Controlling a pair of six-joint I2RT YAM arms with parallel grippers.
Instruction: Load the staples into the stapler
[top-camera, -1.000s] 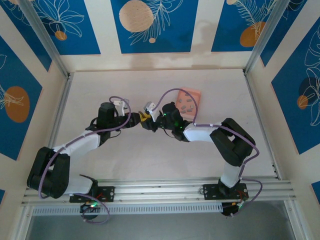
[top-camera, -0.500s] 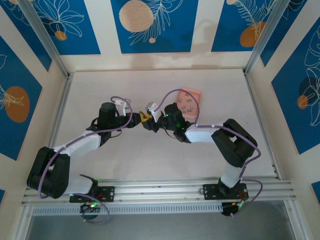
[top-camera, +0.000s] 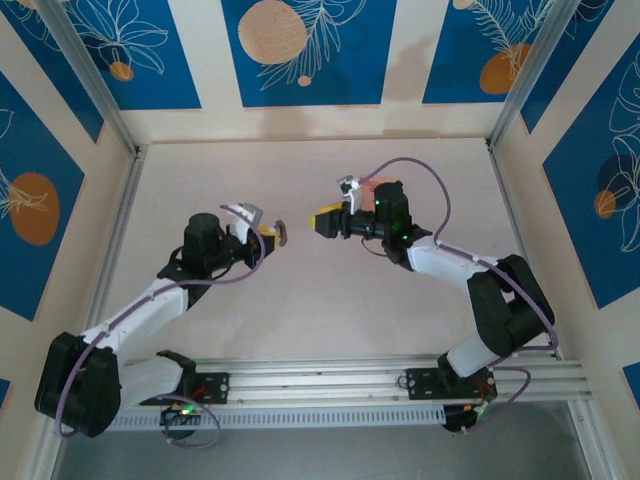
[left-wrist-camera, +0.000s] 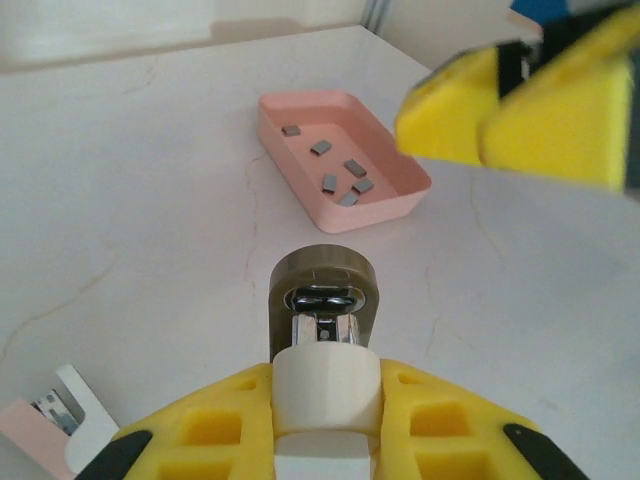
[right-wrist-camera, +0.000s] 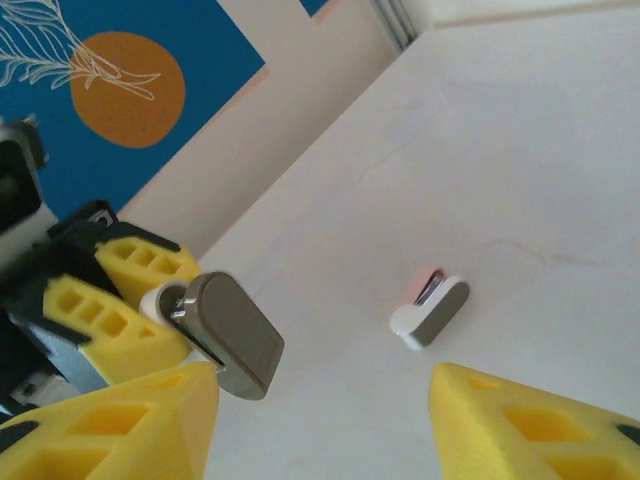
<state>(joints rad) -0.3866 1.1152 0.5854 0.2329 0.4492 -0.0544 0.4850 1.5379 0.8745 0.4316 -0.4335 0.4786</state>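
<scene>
Left gripper (top-camera: 266, 232), its arm stretched forward and inward, pinches the stapler (left-wrist-camera: 322, 290) by its white body. The stapler's long axis runs across the fingers, its grey-brown side facing the right gripper (top-camera: 326, 220), whose yellow jaws stand spread and empty. Beyond, the staples (left-wrist-camera: 355, 168) lie at mixed angles in the pink tray (left-wrist-camera: 372, 212).

left arm (top-camera: 140, 305) and right arm (top-camera: 440, 262) share white shells between black joint housings, and each carries a looping purple cable (top-camera: 405, 160). small green lights (top-camera: 400, 237) glow on the right arm. the fingers (left-wrist-camera: 235, 400) are yellow blocks with hollow cells.
</scene>
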